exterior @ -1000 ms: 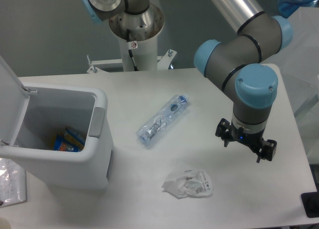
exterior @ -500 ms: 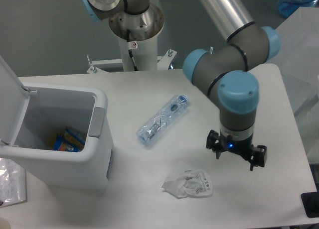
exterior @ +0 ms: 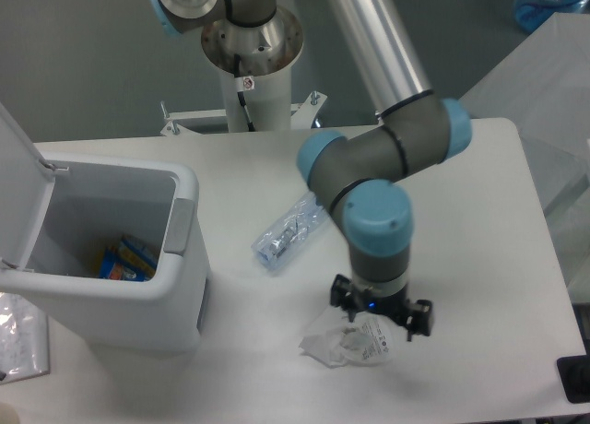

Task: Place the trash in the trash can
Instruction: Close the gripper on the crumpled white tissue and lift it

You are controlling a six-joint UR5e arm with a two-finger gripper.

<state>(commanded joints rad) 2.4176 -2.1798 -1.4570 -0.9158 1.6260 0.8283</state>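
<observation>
The gripper [exterior: 381, 316] hung open-fingered right over the crumpled white wrapper [exterior: 348, 342], which lay on the table [exterior: 479, 240] just below and slightly left of it. The clear tube package [exterior: 288, 232] lay diagonally, farther up-left. The open trash can [exterior: 175, 258] stood well left. The wrapper's small print was unreadable

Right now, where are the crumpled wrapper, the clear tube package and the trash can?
crumpled wrapper [exterior: 355, 343]: fixed camera, on its printed white middle.
clear tube package [exterior: 284, 234]: fixed camera, on its exposed lower half.
trash can [exterior: 181, 226]: fixed camera, on its grey latch panel.
</observation>
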